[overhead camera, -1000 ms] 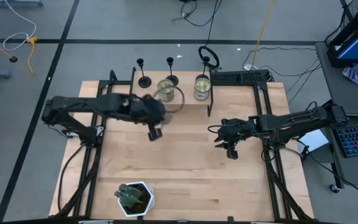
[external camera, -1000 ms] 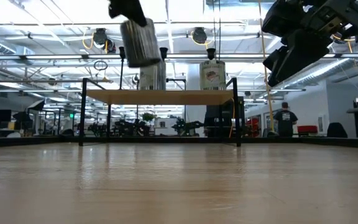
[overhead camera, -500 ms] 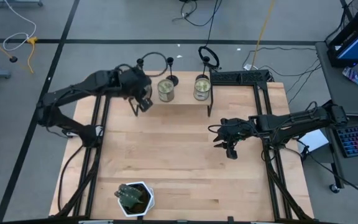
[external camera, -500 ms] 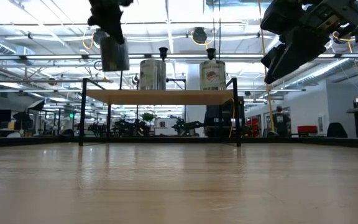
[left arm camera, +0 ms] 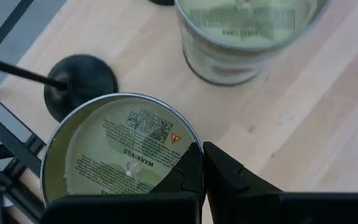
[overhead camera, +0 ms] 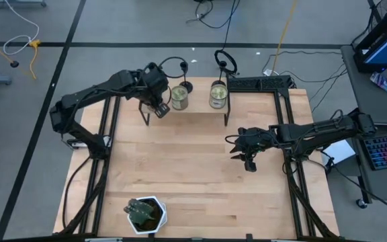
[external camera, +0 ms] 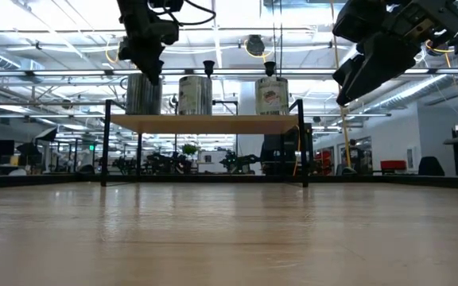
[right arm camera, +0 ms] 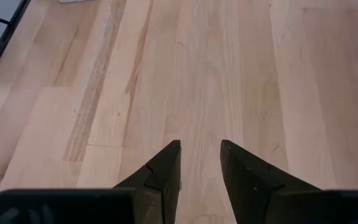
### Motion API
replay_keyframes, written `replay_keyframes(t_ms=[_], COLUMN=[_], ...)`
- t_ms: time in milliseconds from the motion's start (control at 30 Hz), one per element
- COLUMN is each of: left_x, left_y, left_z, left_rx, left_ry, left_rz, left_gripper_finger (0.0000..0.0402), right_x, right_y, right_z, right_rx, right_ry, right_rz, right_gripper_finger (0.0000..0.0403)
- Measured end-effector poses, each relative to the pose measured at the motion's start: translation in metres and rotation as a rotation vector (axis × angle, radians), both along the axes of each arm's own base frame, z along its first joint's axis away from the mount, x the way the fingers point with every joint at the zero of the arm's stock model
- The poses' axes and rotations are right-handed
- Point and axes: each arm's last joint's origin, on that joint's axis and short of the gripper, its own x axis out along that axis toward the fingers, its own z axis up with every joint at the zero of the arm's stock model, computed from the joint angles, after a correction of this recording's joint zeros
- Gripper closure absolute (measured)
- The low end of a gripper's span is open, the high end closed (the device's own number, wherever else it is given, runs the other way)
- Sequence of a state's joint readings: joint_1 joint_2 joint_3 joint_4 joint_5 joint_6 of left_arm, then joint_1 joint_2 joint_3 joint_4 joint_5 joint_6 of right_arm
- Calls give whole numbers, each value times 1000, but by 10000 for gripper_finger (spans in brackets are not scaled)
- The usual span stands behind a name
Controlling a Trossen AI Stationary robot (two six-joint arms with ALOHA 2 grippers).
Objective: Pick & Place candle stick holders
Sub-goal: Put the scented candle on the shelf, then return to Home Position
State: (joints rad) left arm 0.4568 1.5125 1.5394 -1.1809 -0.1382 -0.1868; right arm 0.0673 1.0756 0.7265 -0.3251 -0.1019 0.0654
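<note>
While my right gripper (overhead camera: 249, 161) hangs idle over the bare middle of the table (overhead camera: 200, 188), fingers a little apart and holding nothing, the change is all on the left. My left gripper (overhead camera: 158, 107) is now at the shelf (external camera: 205, 123), fingers pinched on the rim of a green tin (left arm camera: 120, 149), which seems to sit on the shelf at its left end, beside the second tin (overhead camera: 179, 97) and well apart from the third (overhead camera: 218, 94).

A second ago that tin was in the air over the table, short of the shelf; half a second ago it was nearer the shelf's left end, not yet down.

The black candle holders are untouched: one (left arm camera: 73, 81) stands just behind the held tin, another (overhead camera: 184, 74) farther along. So I judge the actual task is under way.
</note>
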Motion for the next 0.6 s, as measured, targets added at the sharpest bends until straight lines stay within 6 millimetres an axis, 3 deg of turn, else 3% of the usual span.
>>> replay_keyframes(t_ms=[600], left_x=[0], left_y=[5], left_z=[-1], left_rx=[25], left_ry=[15], left_rz=[-7], left_gripper_finger=[312], right_x=[0], right_y=[0], right_z=[1], right_rx=[-4], right_ry=[-8], right_rz=[4], right_gripper_finger=[298])
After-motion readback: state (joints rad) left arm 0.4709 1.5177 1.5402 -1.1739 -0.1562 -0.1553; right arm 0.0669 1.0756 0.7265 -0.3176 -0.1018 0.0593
